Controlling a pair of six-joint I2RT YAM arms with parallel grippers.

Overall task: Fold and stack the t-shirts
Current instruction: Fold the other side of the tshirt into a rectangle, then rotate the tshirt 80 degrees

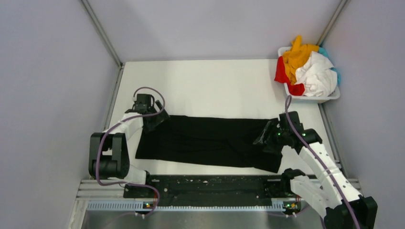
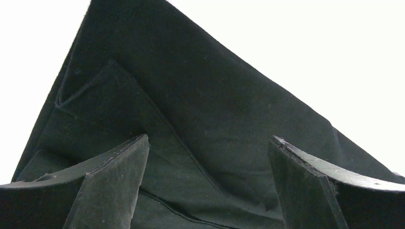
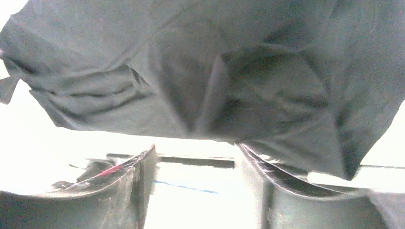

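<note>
Progress looks early: one shirt is part-folded and no stack exists yet. Nearest the front, the black t-shirt (image 1: 205, 140) lies flat on the table (image 1: 215, 81) as a long band running left to right, its near edge close to the table's front edge. Layers in the left wrist view suggest it is doubled over lengthwise. I judge the crosswise folds are not yet made, and its right end is rumpled.

The right gripper (image 1: 264, 137) hovers at that rumpled end. Its fingers (image 3: 129, 191) stand well apart with nothing between them and the cloth beyond the tips, so it grips nothing. A little farther back, the left gripper (image 1: 153, 115) sits over the band's far left corner. Its fingers are likewise spread wide, with black cloth beneath and ahead of them but none pinched.

Beyond the shirt is bare table. At the far right corner stands the white basket (image 1: 329, 98), heaped with the rest:
- an orange-yellow shirt (image 1: 298, 55) on top
- a red shirt (image 1: 282, 72) draped over the left rim
- a white shirt (image 1: 316, 76) in the middle
- a teal shirt (image 1: 326, 51) peeping out at the back

Count: two grippers, one basket, one shirt out on the table, four colours in the basket. Whether more lie underneath I cannot tell.
</note>
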